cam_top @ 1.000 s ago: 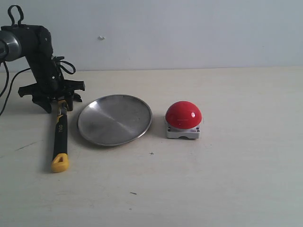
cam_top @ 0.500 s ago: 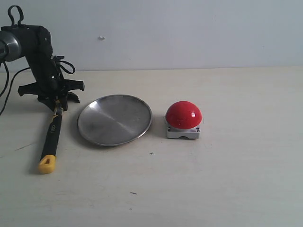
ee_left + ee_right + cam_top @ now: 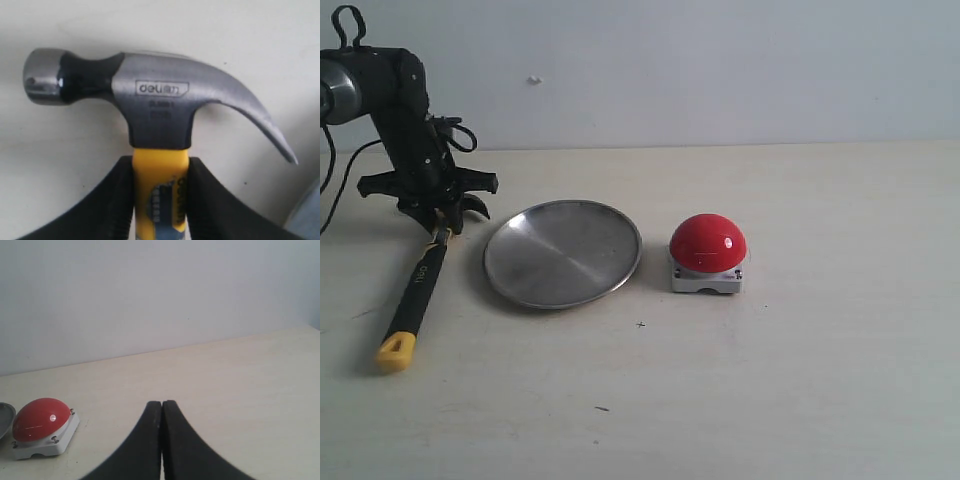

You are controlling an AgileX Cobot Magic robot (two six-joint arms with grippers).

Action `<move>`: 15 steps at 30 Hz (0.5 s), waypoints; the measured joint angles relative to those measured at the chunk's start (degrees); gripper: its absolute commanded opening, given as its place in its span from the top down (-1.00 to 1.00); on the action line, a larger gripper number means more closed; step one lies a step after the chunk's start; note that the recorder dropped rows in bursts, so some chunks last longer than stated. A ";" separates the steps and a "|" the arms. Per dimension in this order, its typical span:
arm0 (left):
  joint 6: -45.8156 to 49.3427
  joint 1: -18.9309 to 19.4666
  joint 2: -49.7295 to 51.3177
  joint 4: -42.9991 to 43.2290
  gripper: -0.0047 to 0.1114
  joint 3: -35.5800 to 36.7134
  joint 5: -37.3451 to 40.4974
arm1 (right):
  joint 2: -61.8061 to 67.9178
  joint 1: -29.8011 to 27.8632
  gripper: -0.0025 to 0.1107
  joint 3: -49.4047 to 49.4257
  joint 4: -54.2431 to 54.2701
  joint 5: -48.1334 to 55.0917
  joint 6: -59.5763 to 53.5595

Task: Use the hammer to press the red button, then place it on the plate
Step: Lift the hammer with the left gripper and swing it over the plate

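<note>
At the far left my left gripper (image 3: pixel 442 222) is shut on the yellow neck of the hammer (image 3: pixel 418 280), just below its head. Its black handle slants down to the left and ends in a yellow loop. In the left wrist view the hammer's dark metal head (image 3: pixel 150 100) shows whole above the black fingers (image 3: pixel 115 200) that clamp the neck. The silver plate (image 3: pixel 563 253) lies to the right of the hammer. The red button (image 3: pixel 708 243) on its grey base stands right of the plate. My right gripper (image 3: pixel 161 405) is shut on nothing; its view also shows the red button (image 3: pixel 40 420).
The pale table (image 3: pixel 800 380) runs back to a plain light wall (image 3: pixel 720 70). Black cables (image 3: pixel 460 135) hang behind the left arm. A sliver of the plate's rim (image 3: pixel 4 416) shows in the right wrist view.
The left gripper has lifted slightly with the hammer's neck in it, and the handle's yellow looped end has swung to the left and toward the table's front.
</note>
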 measured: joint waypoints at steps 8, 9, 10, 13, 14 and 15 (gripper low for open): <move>4.51 0.60 -4.64 -6.03 0.92 -0.01 0.06 | 0.00 0.00 0.96 0.00 0.00 0.00 0.00; 5.45 0.75 -4.89 -7.97 0.92 -0.01 0.15 | 0.00 0.00 0.96 0.00 0.00 0.00 0.00; 6.09 0.89 -5.23 -9.43 0.92 -0.01 0.15 | 0.00 0.00 0.96 0.00 0.00 0.00 0.00; 7.67 0.99 -6.04 -11.90 0.92 -0.01 0.21 | 0.00 0.00 0.96 0.00 0.00 0.00 0.00; 7.95 0.99 -6.42 -12.39 0.92 -0.01 0.21 | 0.00 0.00 0.96 0.00 0.00 0.00 0.00; 8.32 0.99 -6.93 -13.03 0.92 0.12 0.28 | 0.00 0.00 0.96 0.00 0.00 0.00 0.00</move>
